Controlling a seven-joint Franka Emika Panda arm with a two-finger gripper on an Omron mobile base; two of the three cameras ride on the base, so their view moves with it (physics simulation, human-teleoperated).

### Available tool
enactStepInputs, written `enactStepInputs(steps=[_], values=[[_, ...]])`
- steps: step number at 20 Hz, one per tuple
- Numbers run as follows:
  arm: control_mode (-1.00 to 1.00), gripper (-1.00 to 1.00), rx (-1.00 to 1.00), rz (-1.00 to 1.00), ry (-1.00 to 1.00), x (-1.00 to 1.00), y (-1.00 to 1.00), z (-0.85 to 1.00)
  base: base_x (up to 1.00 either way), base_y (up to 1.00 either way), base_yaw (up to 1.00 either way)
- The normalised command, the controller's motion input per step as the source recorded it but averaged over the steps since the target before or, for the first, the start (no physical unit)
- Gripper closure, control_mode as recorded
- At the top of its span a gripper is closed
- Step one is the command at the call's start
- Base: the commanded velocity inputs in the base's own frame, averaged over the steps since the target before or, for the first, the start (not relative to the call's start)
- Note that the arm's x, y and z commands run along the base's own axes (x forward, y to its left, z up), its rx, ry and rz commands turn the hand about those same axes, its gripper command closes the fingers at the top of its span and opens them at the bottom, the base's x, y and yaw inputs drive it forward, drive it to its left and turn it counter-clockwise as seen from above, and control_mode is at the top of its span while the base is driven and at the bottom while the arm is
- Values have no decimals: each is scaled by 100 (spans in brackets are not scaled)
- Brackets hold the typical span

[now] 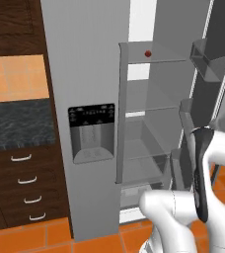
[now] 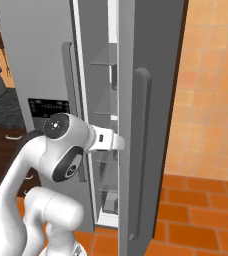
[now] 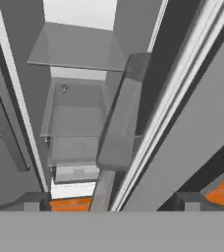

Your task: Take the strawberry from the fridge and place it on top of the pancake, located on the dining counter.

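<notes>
**Ana:** Strawberry (image 1: 147, 53) first, then. Tiny dark-red dot sitting on the upper glass shelf (image 1: 156, 55) inside the fridge (image 1: 85, 74), nothing touching it, well above where the arm is working.

**Ben:** And the gripper (image 3: 111, 203) is low down, its two dark tips wide apart with nothing between them. The hand camera looks down along the edge of the open right door (image 2: 143, 125), with a door bin (image 3: 120, 123) right in front.

**Ana:** That's my worry. The jaws are spread and the hand sits in the gap between door and compartment. Swing up towards the berry from there and I'd say the wrist could clip that bin or the shelf edges.

**Ben:** From the right base view the forearm reaches into the opening just beside the door edge. A knock there could push the door partway shut and narrow the way in.

**Ana:** Then the berry itself. It's small and round on smooth glass, so I'd guess a slightly off approach nudges it backwards, or it rolls off the shelf.

**Ben:** Too hard a squeeze could pop it out sideways as well. And the dispenser panel (image 1: 91, 132) on the left door is clear of all this.
</notes>
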Motion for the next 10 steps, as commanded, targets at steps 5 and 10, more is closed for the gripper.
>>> enactStepInputs(steps=[5, 10], values=[[-100, -100, -54, -1, 6, 43, 36, 16, 0, 0, 0], [-100, -100, -57, 0, 28, 40, -6, 14, 0, 0, 0]])
